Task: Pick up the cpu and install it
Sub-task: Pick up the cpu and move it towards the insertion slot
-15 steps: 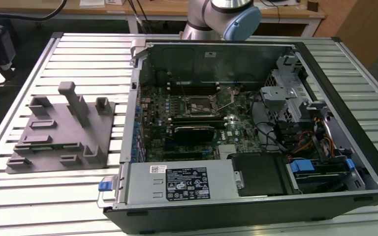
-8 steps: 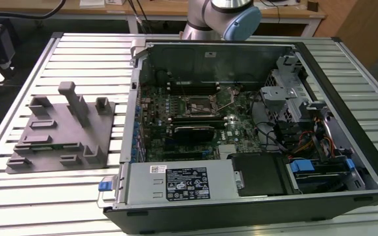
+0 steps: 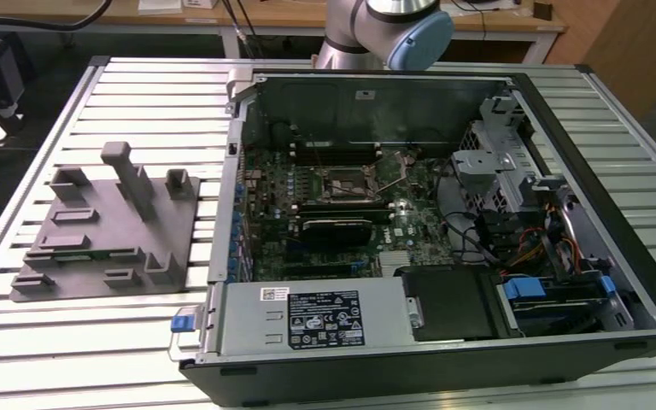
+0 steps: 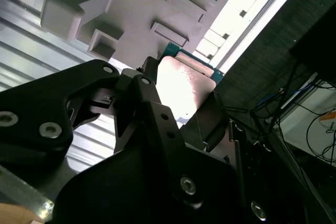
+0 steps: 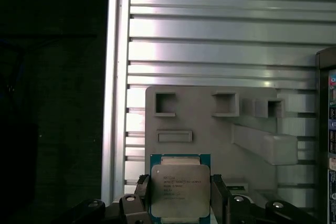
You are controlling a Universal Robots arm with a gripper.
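While jaws clasp cpu (image 5: 180, 191), grey tray (image 5: 210, 129) below, case (image 5: 326, 129) alongside.

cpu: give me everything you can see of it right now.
The cpu is a small flat square chip: a silvery-grey metal lid with dark print, on a green board that shows as a thin rim. The lid glares bright in the second wrist view. The gripper is shut on it, with dark fingers against two opposite edges. Its lid faces the wrist cameras. It is over the grey tray and, as it looks, clear of it. Nothing else touches it.
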